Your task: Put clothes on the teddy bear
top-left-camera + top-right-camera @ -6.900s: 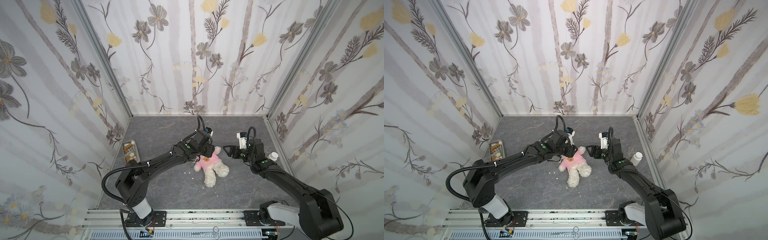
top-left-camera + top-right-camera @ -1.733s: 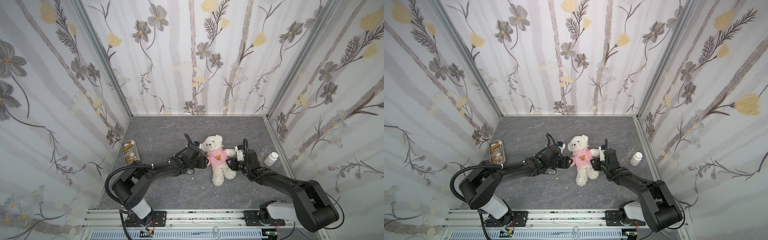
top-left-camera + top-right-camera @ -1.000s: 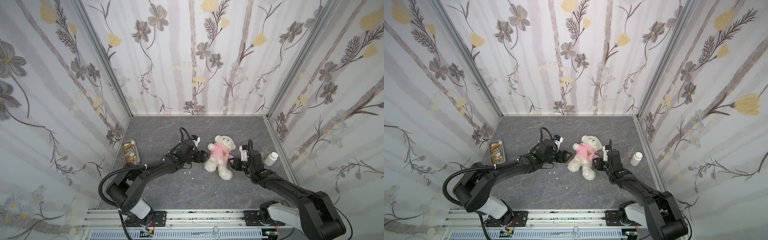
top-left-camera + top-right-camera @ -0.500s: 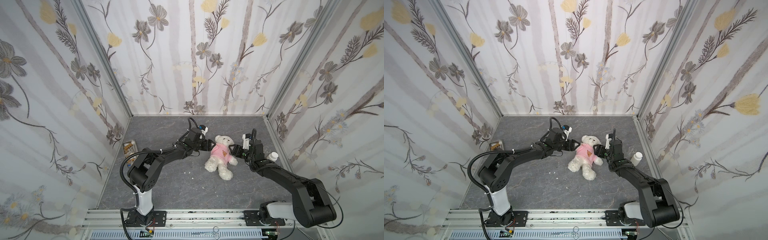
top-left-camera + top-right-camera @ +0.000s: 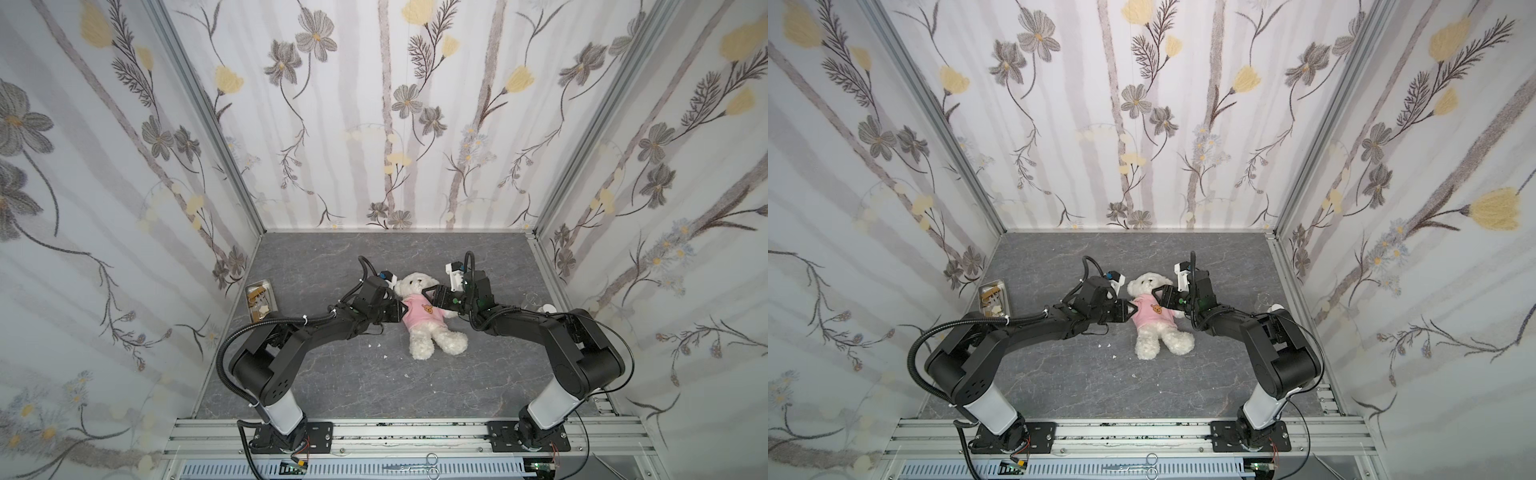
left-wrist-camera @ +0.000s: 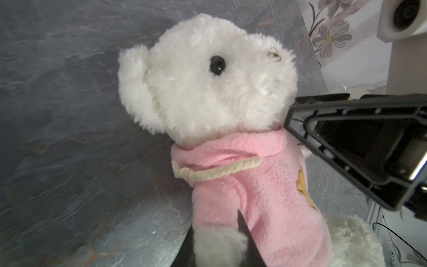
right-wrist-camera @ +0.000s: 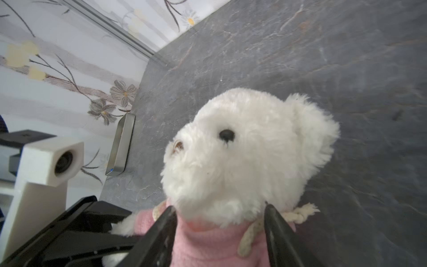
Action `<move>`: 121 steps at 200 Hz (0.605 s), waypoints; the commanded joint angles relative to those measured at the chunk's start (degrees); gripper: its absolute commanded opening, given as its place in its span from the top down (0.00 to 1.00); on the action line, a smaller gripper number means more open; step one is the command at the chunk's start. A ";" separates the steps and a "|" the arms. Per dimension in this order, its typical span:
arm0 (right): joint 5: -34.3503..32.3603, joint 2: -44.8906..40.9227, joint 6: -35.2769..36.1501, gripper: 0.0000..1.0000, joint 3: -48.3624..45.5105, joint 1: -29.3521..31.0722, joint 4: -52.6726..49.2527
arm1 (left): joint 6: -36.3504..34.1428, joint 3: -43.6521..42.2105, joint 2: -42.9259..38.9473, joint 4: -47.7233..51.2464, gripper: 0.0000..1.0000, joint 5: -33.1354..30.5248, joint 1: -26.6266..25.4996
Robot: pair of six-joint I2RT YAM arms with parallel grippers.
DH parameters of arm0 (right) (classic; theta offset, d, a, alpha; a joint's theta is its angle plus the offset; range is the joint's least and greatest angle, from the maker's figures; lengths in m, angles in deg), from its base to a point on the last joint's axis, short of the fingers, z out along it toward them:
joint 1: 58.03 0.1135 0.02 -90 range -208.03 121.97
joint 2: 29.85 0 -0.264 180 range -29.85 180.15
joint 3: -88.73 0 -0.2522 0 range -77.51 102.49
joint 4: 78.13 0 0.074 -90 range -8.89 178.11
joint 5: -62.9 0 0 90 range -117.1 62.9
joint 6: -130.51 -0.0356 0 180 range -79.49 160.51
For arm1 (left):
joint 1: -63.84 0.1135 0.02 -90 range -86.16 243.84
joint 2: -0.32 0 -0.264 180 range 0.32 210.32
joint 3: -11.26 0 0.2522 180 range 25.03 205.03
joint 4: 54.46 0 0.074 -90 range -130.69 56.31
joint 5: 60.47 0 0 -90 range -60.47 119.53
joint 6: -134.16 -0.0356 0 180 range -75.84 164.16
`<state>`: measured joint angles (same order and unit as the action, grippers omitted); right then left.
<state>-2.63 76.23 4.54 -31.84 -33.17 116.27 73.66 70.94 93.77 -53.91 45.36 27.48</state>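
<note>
Left gripper (image 5: 402, 310): clamped on the teddy bear (image 5: 417, 286), folks! It has the fluffy white arm right where it pokes out of the pink sleeve. The wrist view shows a black finger (image 6: 250, 252) on either side of the paw, pressed into the fur.
Right gripper (image 5: 430, 296): spread wide, one finger (image 7: 161, 231) on each side of the bear's neck at the collar. Whether they press on the cloth, I cannot tell.
Bear: flat on its back on the grey floor (image 5: 332, 374), squarely between the two grippers. Its head points away from the arm bases and its legs point toward them.
Hoodie (image 5: 419, 319): pink, on below the bare head and down over the belly, with an orange bear face on the chest. Both sets of tips are right at it.
Drawstring (image 6: 215, 172): a cream cord lying across the collar, just ahead of the left gripper's tips. Its knotted end sits beside the right gripper's outer finger.
Tray (image 5: 257, 283): metal, well to the left of the left gripper, over by the wall and clear of the bear.
</note>
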 commanded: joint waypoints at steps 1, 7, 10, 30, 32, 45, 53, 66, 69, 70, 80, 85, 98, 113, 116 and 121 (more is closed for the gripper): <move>1.04 0.38 -0.22 0.39 1.62 1.06 1.42 | 1.58 -3.84 -2.09 -2.26 0.79 -3.11 0.98; 0.58 -0.24 0.32 0.39 1.57 1.07 0.57 | 1.40 -4.13 -2.21 -2.26 0.79 -3.01 1.27; 0.46 -0.58 0.68 0.39 1.55 1.02 0.09 | 1.18 -4.24 -2.39 -2.26 0.79 -3.13 1.38; -2.54 -4.82 5.17 0.35 1.61 0.82 -5.40 | 0.86 -5.20 -4.45 -2.21 0.76 -3.89 2.44; -3.03 -5.25 5.70 0.35 1.57 0.81 -6.06 | 0.77 -5.21 -4.64 -2.25 0.75 -3.86 2.48; -5.80 -8.81 9.64 0.32 1.51 0.64 -10.03 | 0.17 -5.30 -6.19 -2.20 0.62 -3.31 2.60; -7.48 -10.76 12.08 0.31 1.53 0.63 -12.36 | -0.29 -5.31 -7.20 -2.17 0.54 -2.69 2.61; -9.97 -13.93 15.35 0.30 1.23 0.79 -15.74 | -0.93 -5.48 -9.57 -2.22 0.42 -2.80 2.67; -10.48 -14.26 16.00 0.30 1.02 0.88 -16.45 | -1.15 -5.56 -10.29 -2.19 0.39 -2.83 2.61; -10.71 -14.25 16.18 0.30 1.01 0.84 -16.64 | -1.26 -5.56 -10.52 -2.18 0.38 -2.88 2.65; -12.78 -18.36 17.80 0.30 0.10 1.06 -18.36 | -1.87 -5.99 -12.70 -2.12 0.31 -3.54 2.64; -13.89 -19.52 18.41 0.29 -0.46 1.07 -19.25 | -2.15 -6.22 -13.87 -1.97 0.27 -4.33 2.69; -17.15 -23.58 19.78 0.27 -1.90 1.07 -21.38 | -3.33 -7.09 -17.71 -1.15 0.19 -7.47 2.84; -24.55 -28.51 21.74 0.21 -4.07 0.98 -23.62 | -6.63 -8.12 -23.47 0.39 0.13 -13.38 3.26; -26.28 -29.57 22.23 0.20 -4.56 0.91 -23.78 | -7.25 -8.36 -24.65 0.52 0.12 -14.99 3.38; -29.50 -31.37 22.93 0.19 -5.23 0.73 -23.77 | -8.50 -8.82 -26.76 0.64 0.09 -17.56 3.63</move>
<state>-17.56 50.53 21.83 -34.44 -32.14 96.91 70.57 63.44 73.71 -53.71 38.79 30.46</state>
